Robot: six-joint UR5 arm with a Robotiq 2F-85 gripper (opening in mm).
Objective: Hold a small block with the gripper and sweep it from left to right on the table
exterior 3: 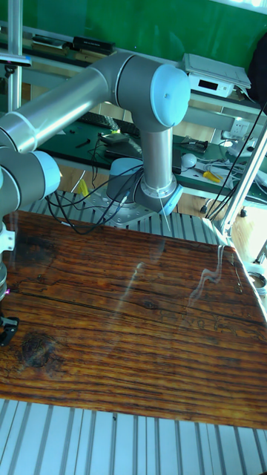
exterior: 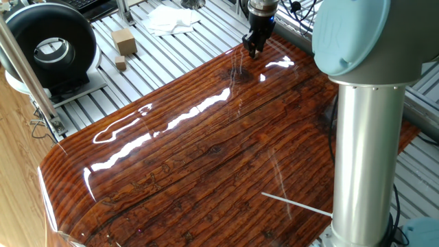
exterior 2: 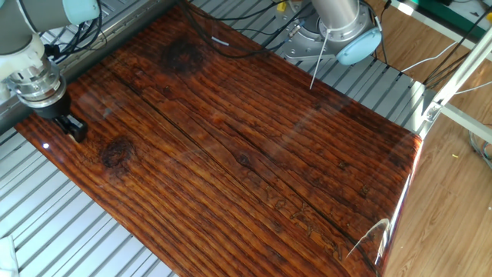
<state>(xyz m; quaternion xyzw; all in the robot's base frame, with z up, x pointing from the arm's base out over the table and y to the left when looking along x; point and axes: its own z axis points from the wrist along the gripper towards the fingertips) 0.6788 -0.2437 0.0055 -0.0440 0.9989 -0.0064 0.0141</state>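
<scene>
The gripper (exterior: 252,49) stands low over the far corner of the glossy reddish-brown table (exterior: 206,158), its black fingers drawn together. The other fixed view puts the gripper (exterior 2: 74,128) at the table's (exterior 2: 254,146) left edge, and in the tall fixed view only part of the gripper (exterior 3: 6,328) shows at the frame's left border. A small tan piece shows between the fingers. A small block (exterior: 121,64), a tiny tan cube, lies off the table on the grey slatted base, far left of the gripper.
A bigger tan box (exterior: 124,41) sits just behind the small cube. A black round device (exterior: 49,46) and a white cloth (exterior: 168,19) also lie on the slatted base. The arm's thick column (exterior: 363,151) rises at the table's right side, with cables (exterior 2: 223,35) near its foot.
</scene>
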